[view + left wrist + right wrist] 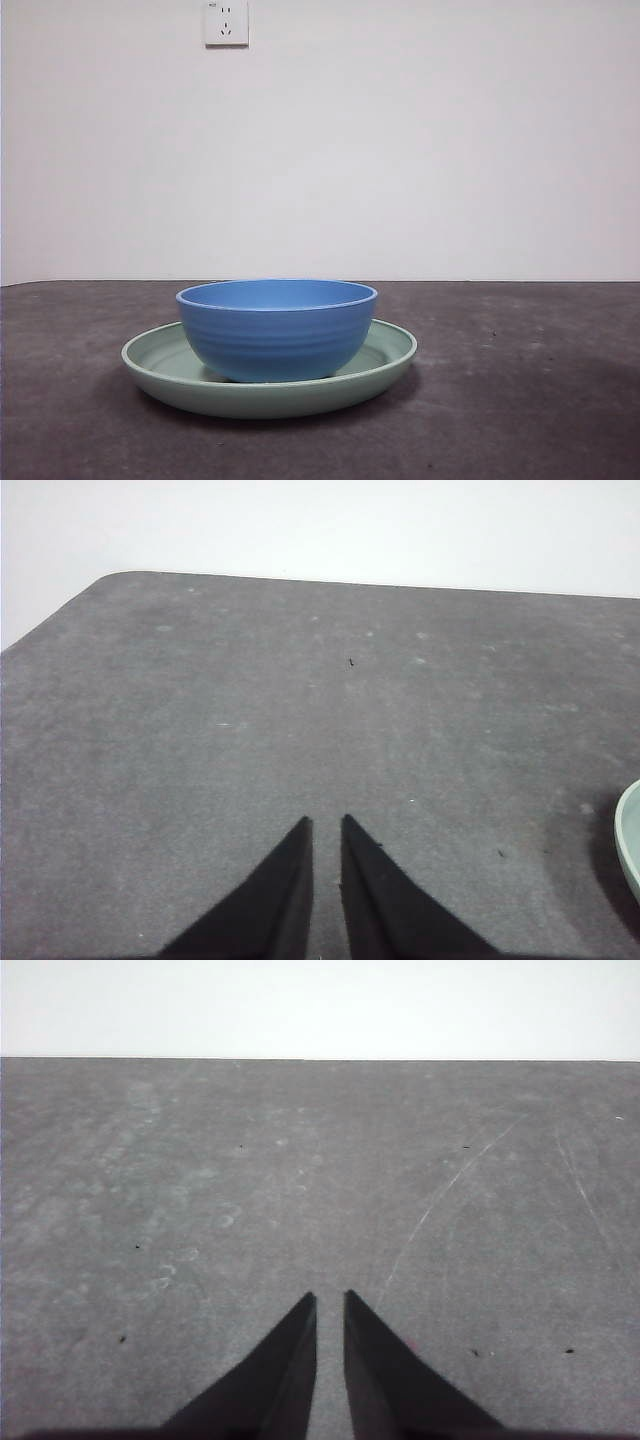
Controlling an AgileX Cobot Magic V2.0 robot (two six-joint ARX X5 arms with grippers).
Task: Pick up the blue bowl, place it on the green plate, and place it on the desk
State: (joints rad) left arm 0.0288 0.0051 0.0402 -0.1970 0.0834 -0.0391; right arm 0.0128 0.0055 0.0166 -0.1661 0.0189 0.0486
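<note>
Sitting upright, the blue bowl (277, 328) rested on the green plate (180, 372) on the desk (520, 400). Both the left gripper (326, 822) and the right gripper (329, 1298) hung over bare desk, fingers nearly closed on nothing. No writing was legible.

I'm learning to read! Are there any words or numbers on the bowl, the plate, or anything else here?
No words or numbers can be read anywhere.
The blue bowl: plain, no writing.
The green plate: plain, no writing.
The wall socket: a tiny mark in its corner, too small to read.
The desk: only specks and scratches.
</note>
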